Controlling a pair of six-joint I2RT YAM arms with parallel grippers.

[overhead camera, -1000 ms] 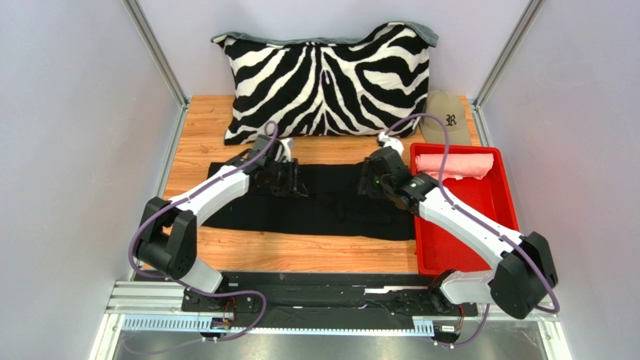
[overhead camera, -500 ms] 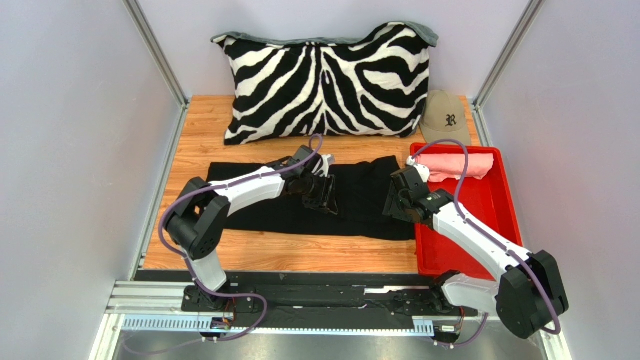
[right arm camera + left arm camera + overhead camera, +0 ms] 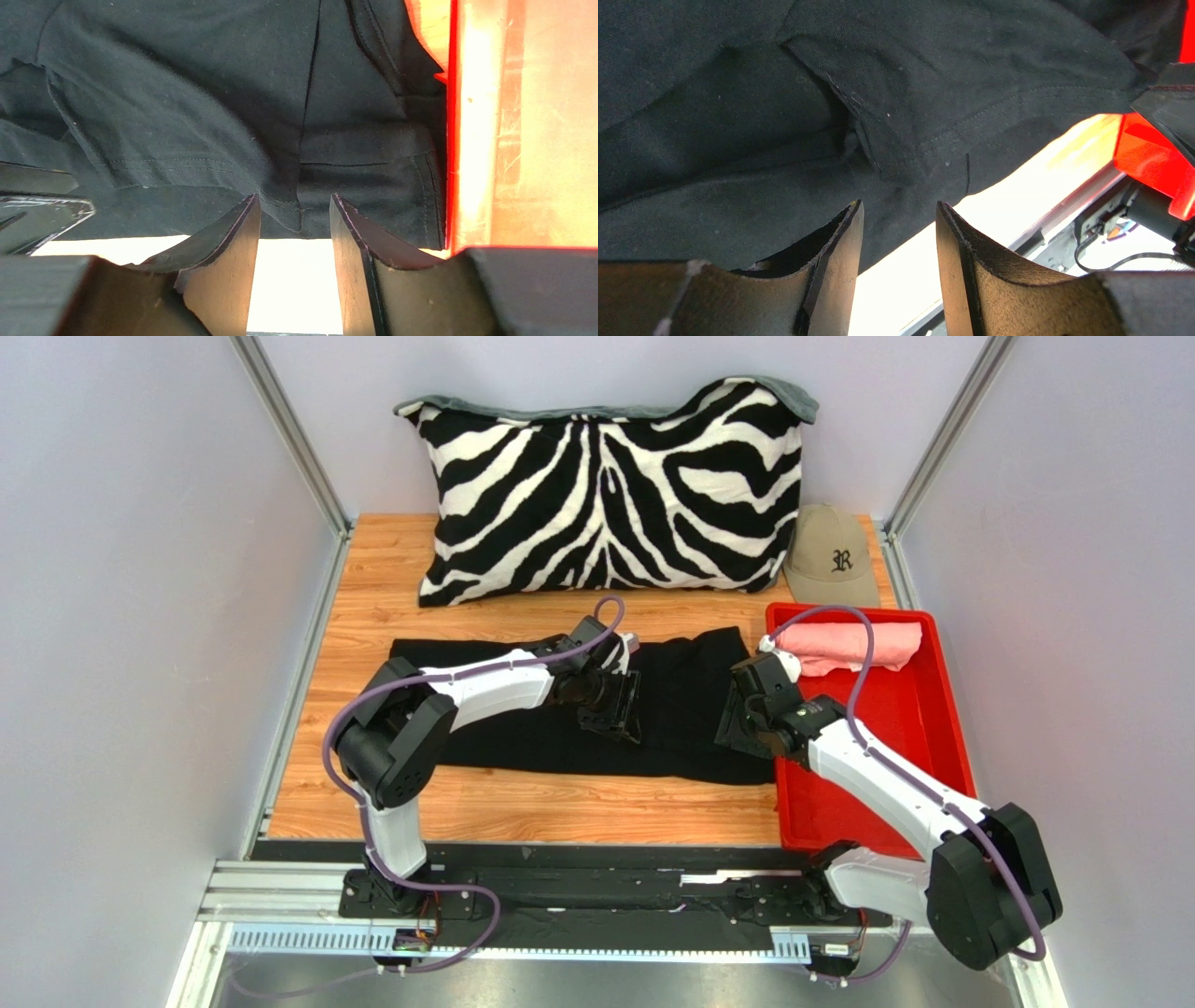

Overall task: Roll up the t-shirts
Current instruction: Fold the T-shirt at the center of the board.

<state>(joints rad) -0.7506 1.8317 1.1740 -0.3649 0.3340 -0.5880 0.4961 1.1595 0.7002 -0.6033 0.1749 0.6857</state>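
Note:
The black t-shirt (image 3: 673, 721) lies spread flat across the wooden table, its right edge against the red tray (image 3: 912, 742). The salmon pink t-shirt (image 3: 850, 644) sits rolled at the tray's far end. My left gripper (image 3: 612, 704) hovers over the middle of the black shirt, open, nothing between its fingers (image 3: 836, 266). My right gripper (image 3: 735, 717) is open over the shirt's right part beside the tray. In the left wrist view a folded hem of the black cloth (image 3: 892, 119) lies ahead of the left gripper (image 3: 898, 206). The right gripper (image 3: 293, 199) points at the cloth (image 3: 210, 91) near its front edge.
A zebra-striped pillow (image 3: 610, 483) leans on the back wall. A tan cap (image 3: 831, 553) lies behind the tray. The tray wall (image 3: 455, 126) runs just right of my right fingers. Bare wood (image 3: 533, 805) shows in front of the shirt, then the metal rail (image 3: 561, 875).
My left gripper swung right from the shirt's far left part to its middle. My right gripper drew back toward the near right, beside the tray.

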